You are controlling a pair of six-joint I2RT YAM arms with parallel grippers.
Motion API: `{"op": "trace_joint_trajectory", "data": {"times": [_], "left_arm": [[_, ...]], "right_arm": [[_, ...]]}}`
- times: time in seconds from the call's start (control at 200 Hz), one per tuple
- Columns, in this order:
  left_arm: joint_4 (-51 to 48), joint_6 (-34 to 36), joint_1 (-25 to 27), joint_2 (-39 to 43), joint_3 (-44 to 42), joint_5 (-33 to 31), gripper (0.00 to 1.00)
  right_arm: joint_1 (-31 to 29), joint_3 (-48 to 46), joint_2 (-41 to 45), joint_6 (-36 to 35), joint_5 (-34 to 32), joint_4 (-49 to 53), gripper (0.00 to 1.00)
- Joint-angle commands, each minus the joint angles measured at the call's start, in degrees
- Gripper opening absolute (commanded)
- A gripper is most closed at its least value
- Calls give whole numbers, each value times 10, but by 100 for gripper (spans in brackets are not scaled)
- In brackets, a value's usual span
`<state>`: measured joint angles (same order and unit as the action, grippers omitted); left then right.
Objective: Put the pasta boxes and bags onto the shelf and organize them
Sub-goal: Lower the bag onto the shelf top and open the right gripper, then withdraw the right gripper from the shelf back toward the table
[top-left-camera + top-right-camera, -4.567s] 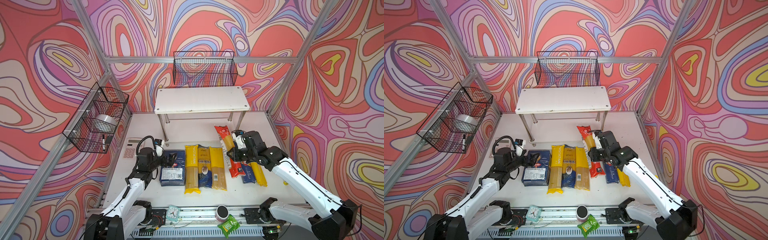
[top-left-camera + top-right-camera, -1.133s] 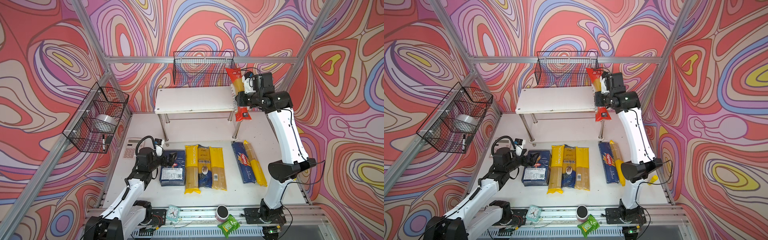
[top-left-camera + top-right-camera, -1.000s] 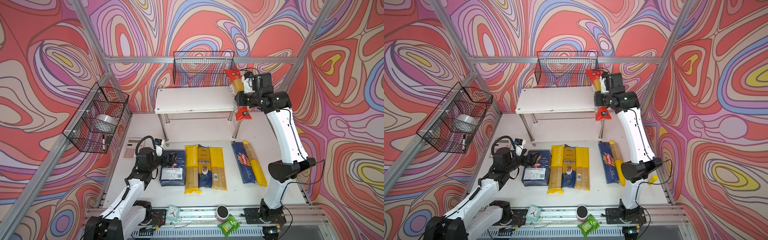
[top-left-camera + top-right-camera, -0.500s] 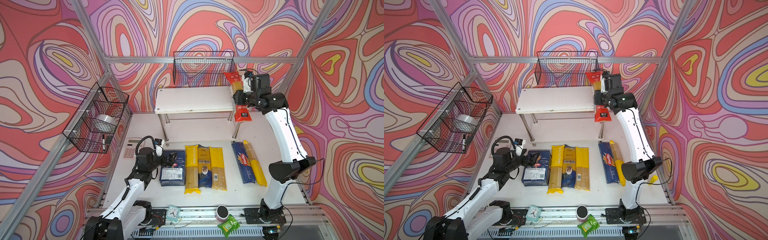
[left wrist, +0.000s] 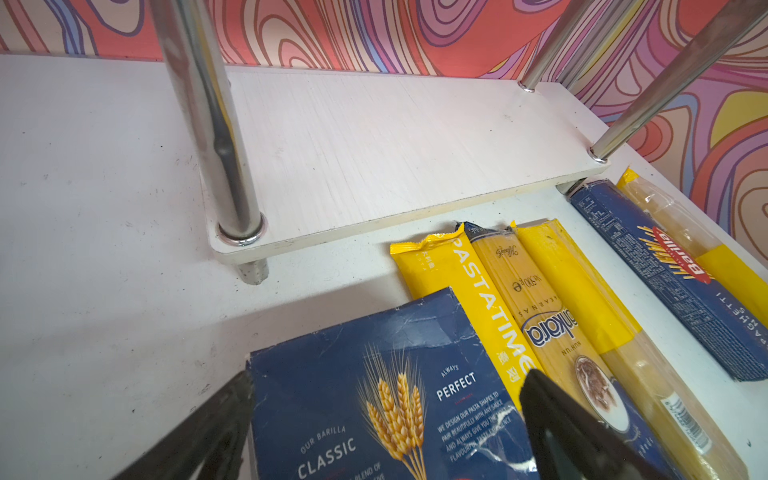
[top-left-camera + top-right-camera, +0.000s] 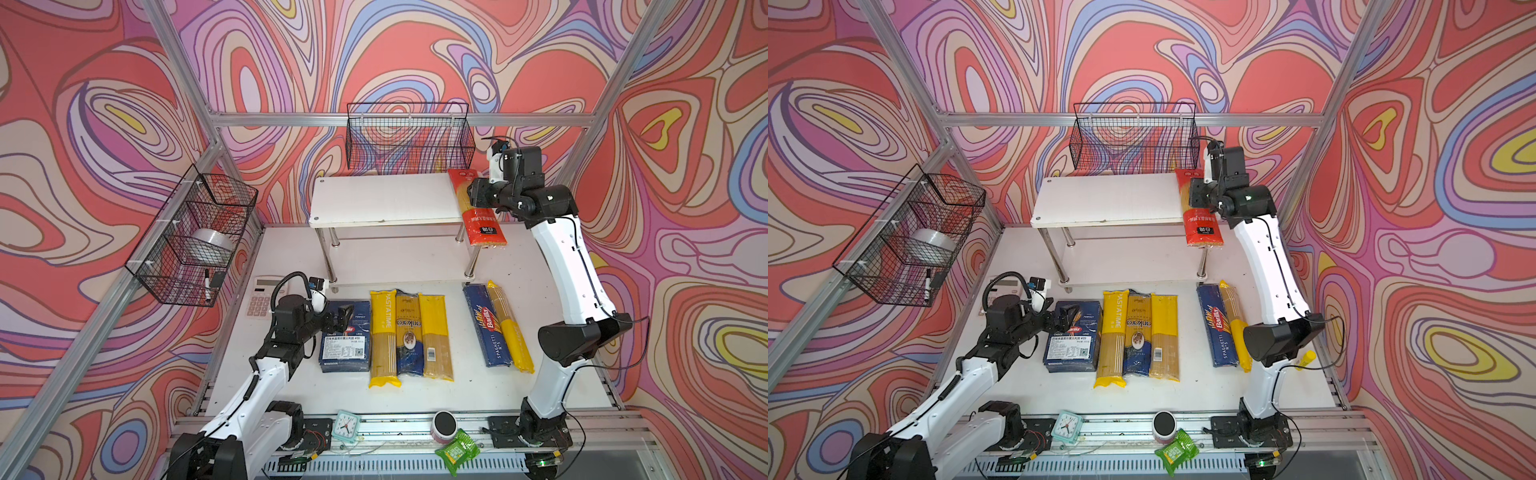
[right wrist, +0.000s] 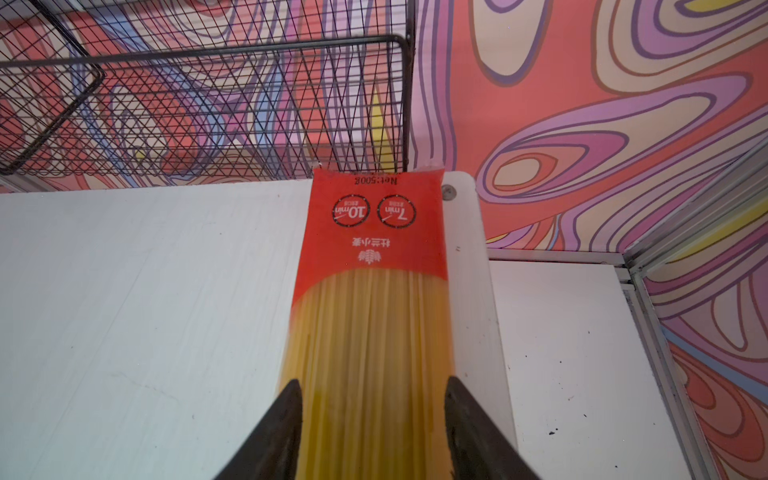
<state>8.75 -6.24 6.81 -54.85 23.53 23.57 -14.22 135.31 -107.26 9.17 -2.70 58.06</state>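
Right gripper (image 7: 370, 386), wrist view: fingers flanked red-and-clear bag (image 7: 374, 257); pinch or slack, could not tell. Shelf (image 6: 382, 199) top board carried bag at right end. Top views alone showed bag's near end overhanging front edge.

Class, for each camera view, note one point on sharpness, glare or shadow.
Right wrist view: print on the red-and-clear bag is sharp, but its strands near the right gripper smear. Left wrist view: the shelf leg shows glare streaks, and the navy box throws a soft shadow. In both top views: even light, no harsh shadows on the table.
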Motion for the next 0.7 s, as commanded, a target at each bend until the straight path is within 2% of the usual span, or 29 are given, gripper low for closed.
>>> {"op": "trace_joint_trajectory", "data": {"times": [0.0, 0.18, 0.325, 0.696], "left_arm": [[1, 2, 2, 3, 4, 4, 100], [1, 2, 2, 4, 3, 3, 100], [1, 0, 2, 2, 4, 2, 100], [0, 0, 2, -1, 6, -2, 100]], "right_arm": [[2, 18, -8, -2, -7, 8, 56], [2, 87, -16, -12, -21, 33, 57], [2, 89, 20, -15, -3, 63, 59], [2, -155, 275, 8, 187, 88, 59]]}}
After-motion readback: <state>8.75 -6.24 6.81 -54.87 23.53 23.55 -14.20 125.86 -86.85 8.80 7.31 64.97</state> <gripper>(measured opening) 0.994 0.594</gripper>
